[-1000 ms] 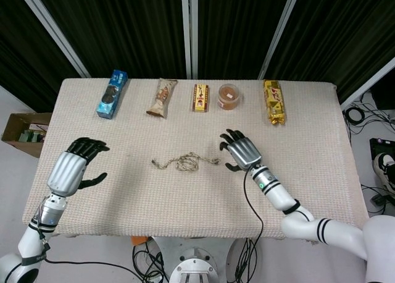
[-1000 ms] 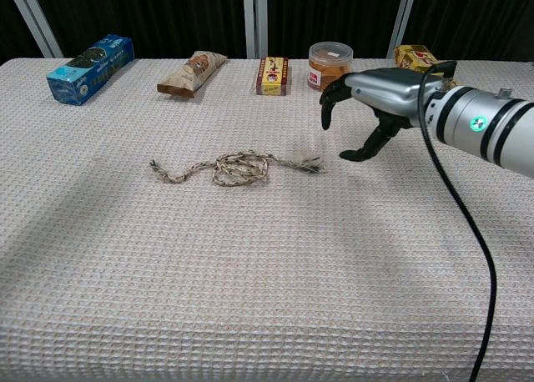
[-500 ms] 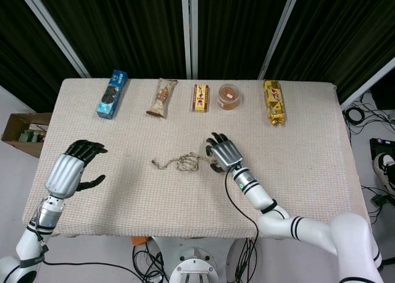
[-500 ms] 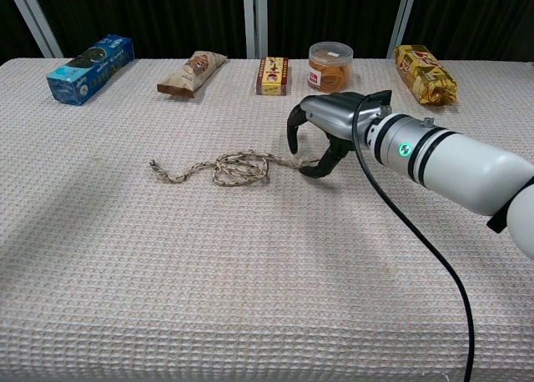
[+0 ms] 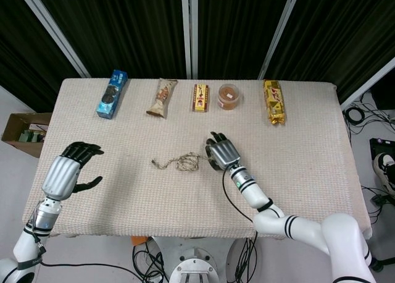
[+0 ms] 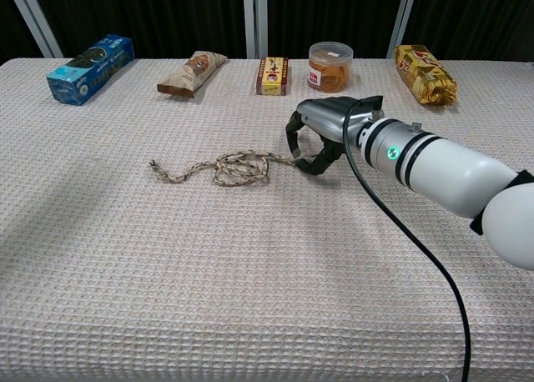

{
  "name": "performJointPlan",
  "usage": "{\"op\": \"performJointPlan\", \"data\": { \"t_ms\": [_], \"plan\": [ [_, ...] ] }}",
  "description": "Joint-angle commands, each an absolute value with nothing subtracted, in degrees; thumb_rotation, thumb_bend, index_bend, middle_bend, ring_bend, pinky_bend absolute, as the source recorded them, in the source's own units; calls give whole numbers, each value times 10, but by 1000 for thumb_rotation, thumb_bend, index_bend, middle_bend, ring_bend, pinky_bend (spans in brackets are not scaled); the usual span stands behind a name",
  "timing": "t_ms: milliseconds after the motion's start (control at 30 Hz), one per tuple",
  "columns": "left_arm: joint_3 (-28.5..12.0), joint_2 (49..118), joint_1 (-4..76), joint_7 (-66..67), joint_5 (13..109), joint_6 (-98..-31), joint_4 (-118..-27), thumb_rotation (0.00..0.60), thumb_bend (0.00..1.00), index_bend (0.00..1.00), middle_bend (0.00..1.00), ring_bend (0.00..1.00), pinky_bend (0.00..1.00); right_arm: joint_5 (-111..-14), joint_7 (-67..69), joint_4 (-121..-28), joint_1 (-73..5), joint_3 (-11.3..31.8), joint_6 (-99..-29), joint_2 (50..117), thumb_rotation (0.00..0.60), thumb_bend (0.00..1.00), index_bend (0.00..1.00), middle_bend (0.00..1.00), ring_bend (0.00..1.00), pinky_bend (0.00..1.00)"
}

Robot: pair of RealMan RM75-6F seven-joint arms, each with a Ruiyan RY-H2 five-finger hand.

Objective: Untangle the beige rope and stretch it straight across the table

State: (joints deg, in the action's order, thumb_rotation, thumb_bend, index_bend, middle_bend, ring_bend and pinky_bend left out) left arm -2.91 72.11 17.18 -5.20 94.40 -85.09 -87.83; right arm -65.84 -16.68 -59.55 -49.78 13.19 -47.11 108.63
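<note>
Since a moment ago, right hand point(image 6: 318, 137) lower, fingers point(image 6: 292, 140) curling onto rope point(image 6: 238, 167) end

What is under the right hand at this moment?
The right hand arches over the right end of the beige rope, fingers curled down around it. The rope's tip is covered, so whether it is actually pinched cannot be seen.

My head view looks steeply down from high above the near edge, taking in the whole table point(image 5: 296, 172) out to the dark curtains point(image 5: 148, 23) behind it. My chest view sits low and close at the near edge, looking down at a slant across the cloth. Both share the rope point(image 5: 182, 162) and the snack row point(image 6: 275, 69).
</note>
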Motion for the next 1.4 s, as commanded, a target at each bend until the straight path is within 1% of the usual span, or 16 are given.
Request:
{"op": "performJointPlan", "data": {
  "t_ms": [33, 300, 433, 533, 667, 833, 967, 1100, 1167, 1300, 1400],
  "plan": [
    [-29, 722, 172, -54, 944, -850, -876, 600, 166, 315, 267, 241, 212, -656, -164, -588, -498, 134, -470, 1088, 600, 433, 601, 300, 58, 155],
    [-31, 723, 181, -66, 938, -833, -866, 600, 166, 316, 267, 241, 212, -656, -165, -581, -499, 140, -475, 1078, 600, 491, 631, 320, 68, 155],
    [-34, 724, 189, -70, 935, -822, -867, 600, 166, 317, 267, 241, 212, -664, -170, -594, -499, 144, -488, 1059, 600, 530, 663, 336, 79, 155],
    [-35, 729, 203, -76, 935, -801, -870, 600, 165, 329, 267, 241, 212, -666, -186, -608, -501, 147, -495, 1037, 600, 538, 676, 339, 79, 156],
    [-39, 749, 232, -87, 924, -753, -872, 600, 166, 352, 267, 241, 212, -660, -217, -630, -504, 151, -495, 1009, 600, 539, 678, 339, 80, 155],
    [-55, 795, 277, -80, 895, -682, -862, 600, 184, 376, 258, 236, 212, -641, -252, -651, -506, 153, -494, 983, 600, 539, 679, 338, 80, 155],
    [-79, 837, 315, -31, 867, -640, -848, 600, 224, 385, 241, 216, 210, -628, -265, -659, -503, 150, -496, 973, 600, 542, 679, 339, 80, 155],
    [-101, 870, 348, 15, 824, -595, -841, 600, 287, 394, 214, 189, 197, -620, -264, -661, -497, 147, -499, 966, 600, 543, 679, 338, 80, 156],
    [-108, 884, 360, 35, 799, -576, -840, 581, 305, 406, 206, 181, 186, -618, -262, -661, -495, 146, -501, 964, 600, 546, 679, 338, 80, 155],
    [-119, 918, 378, 81, 746, -552, -837, 494, 312, 419, 203, 177, 181, -614, -258, -658, -489, 142, -502, 958, 600, 554, 679, 338, 80, 155],
    [-126, 943, 385, 113, 710, -550, -837, 453, 311, 435, 202, 176, 180, -613, -253, -656, -487, 139, -502, 956, 600, 554, 679, 338, 80, 155]
  ]
}}
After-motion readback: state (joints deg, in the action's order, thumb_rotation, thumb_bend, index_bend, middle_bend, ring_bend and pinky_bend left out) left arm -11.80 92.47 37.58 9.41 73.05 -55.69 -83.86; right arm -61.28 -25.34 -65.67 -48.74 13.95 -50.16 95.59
